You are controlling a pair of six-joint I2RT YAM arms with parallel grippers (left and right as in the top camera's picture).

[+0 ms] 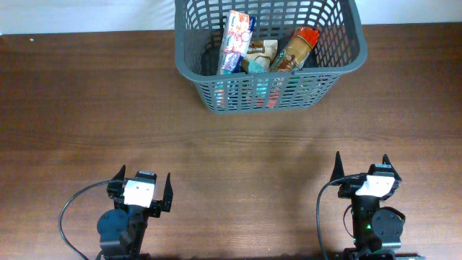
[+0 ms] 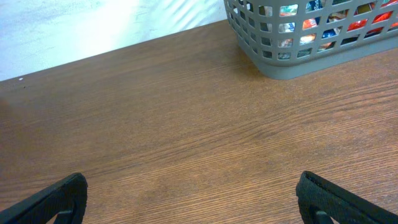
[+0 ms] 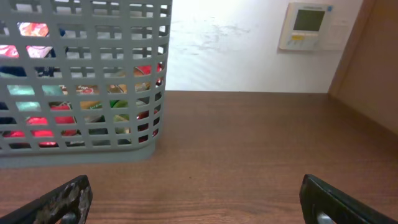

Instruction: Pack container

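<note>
The container (image 1: 195,68) is a dark grey lattice basket at the far middle of the wooden table. It holds several snack packets, among them a tall blue and white pack (image 1: 235,42) and an orange-brown pouch (image 1: 294,49). It also shows in the left wrist view (image 2: 292,62) and the right wrist view (image 3: 149,81). My left gripper (image 1: 144,182) (image 2: 191,200) is open and empty near the front edge. My right gripper (image 1: 361,166) (image 3: 196,200) is open and empty at the front right. Both are far from the container.
A white wall runs behind the table. A wall thermostat (image 3: 308,26) and a wooden panel (image 3: 367,62) show in the right wrist view. Bare wooden tabletop (image 1: 231,152) lies between the grippers and the basket.
</note>
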